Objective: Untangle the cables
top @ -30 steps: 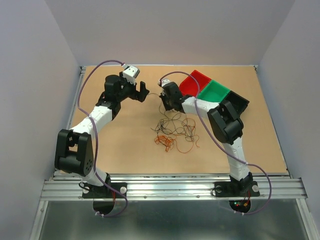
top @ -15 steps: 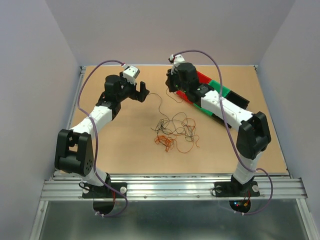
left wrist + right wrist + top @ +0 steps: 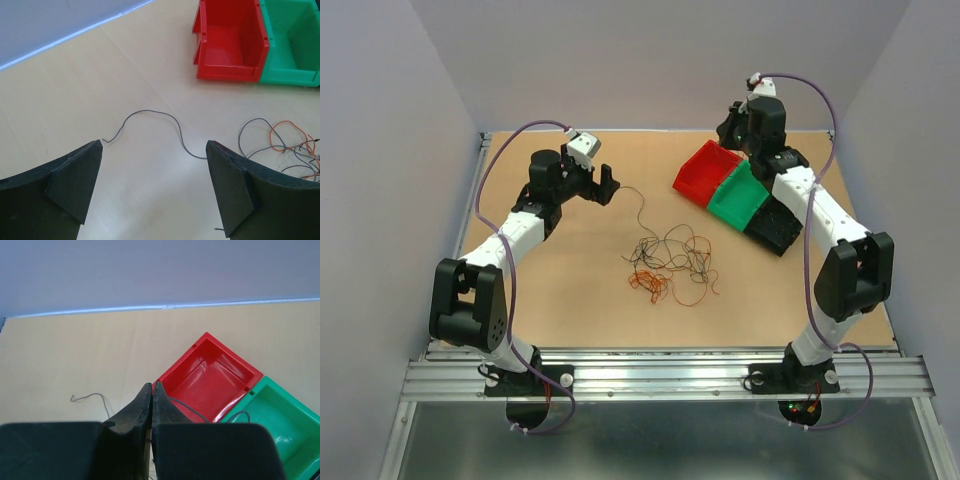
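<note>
The cables (image 3: 670, 262) lie as a loose tangle of thin black, grey and orange-red wires mid-table. One grey wire (image 3: 638, 205) trails from the tangle toward my left gripper (image 3: 608, 185), which is open and empty. In the left wrist view this wire (image 3: 155, 115) curves on the table just beyond that gripper (image 3: 154, 145). My right gripper (image 3: 732, 132) is raised at the back, above the red bin (image 3: 705, 172). In the right wrist view it (image 3: 152, 385) is shut, and a thin dark grey cable (image 3: 190, 410) hangs out beside its fingers over the red bin (image 3: 210, 375).
A red, a green (image 3: 740, 192) and a black bin (image 3: 778, 225) stand in a slanted row at the back right. The red (image 3: 230, 40) and green (image 3: 295, 45) bins look empty in the left wrist view. Walls enclose the table's back and sides.
My right arm has swung from the table's middle up and back to the right, above the bins, uncovering them. My left arm has not moved.
</note>
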Robot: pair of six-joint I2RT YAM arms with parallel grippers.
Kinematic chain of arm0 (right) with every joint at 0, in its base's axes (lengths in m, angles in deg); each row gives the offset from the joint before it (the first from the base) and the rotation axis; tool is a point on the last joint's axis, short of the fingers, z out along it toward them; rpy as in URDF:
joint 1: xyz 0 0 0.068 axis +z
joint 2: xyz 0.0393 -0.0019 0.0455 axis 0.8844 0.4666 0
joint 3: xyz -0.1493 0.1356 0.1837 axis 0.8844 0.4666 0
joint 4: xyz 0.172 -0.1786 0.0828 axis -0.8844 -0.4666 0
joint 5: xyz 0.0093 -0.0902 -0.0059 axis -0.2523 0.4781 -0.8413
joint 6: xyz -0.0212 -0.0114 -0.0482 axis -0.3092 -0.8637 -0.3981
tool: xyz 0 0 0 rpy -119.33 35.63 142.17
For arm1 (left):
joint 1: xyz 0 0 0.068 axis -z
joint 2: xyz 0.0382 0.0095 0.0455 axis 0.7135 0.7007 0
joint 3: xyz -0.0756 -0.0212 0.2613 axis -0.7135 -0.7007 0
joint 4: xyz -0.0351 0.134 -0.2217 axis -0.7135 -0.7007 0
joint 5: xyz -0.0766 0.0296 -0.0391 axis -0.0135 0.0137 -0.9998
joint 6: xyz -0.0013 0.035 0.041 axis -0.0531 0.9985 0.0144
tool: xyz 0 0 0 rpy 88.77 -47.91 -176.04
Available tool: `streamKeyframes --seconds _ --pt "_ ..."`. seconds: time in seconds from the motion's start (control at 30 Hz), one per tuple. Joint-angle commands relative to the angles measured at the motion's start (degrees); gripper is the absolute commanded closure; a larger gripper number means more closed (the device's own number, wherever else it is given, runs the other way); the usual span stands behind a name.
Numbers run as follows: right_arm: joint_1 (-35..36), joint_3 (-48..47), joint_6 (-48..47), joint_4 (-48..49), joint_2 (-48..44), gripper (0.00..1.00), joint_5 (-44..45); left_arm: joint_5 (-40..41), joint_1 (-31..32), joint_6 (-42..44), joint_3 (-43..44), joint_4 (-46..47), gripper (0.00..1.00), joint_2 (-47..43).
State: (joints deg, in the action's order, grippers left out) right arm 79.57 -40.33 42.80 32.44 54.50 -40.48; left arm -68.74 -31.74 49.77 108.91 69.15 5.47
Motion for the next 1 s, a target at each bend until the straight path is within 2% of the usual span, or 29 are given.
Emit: streamKeyframes --seconds 0.0,0.13,0.27,0.43,0.5,0.57,0.63,0.73,0.87,0.97 --pt "-3.49 2.48 4.22 4.11 1.58 0.99 -4.45 -1.34 0.11 0.69 -0.54 1.44 0.04 -1.90" --pt "-6.22 5.63 6.94 5.16 3.34 0.99 -4.02 -1.08 0.19 0.86 -0.62 1.44 0.04 -1.99" --pt "-8.59 12.39 9.14 10.95 4.22 0.99 -4.72 -0.64 0.72 0.95 -0.54 1.44 0.04 -1.64" --pt "-9.13 14.52 9.76 12.02 6.16 0.97 -2.36 -0.29 0.90 1.21 -0.45 1.26 0.05 -1.55" --pt "-9.21 15.66 10.03 12.11 5.28 0.88 -0.07 -0.11 0.98 1.30 -0.45 1.17 0.05 -1.72" --pt "-9.04 17.24 9.33 12.37 3.18 0.56 0.29 0.24 1.16 1.30 -0.54 1.17 0.04 -1.72" --pt "-8.95 18.55 8.71 12.55 1.60 0.30 0.02 0.59 1.34 1.48 -0.62 1.17 0.05 -1.81" --pt "-7.46 20.32 5.30 12.37 -1.92 0.16 1.34 0.85 1.69 1.74 -0.62 1.17 0.05 -1.64" --pt "-1.49 18.48 0.02 8.52 -2.02 0.14 -0.41 1.03 1.78 1.74 -0.45 1.17 0.05 -1.29" --pt "4.66 12.70 -4.38 3.17 2.02 0.14 -0.07 1.47 1.78 1.83 -0.36 1.09 0.05 -1.20"
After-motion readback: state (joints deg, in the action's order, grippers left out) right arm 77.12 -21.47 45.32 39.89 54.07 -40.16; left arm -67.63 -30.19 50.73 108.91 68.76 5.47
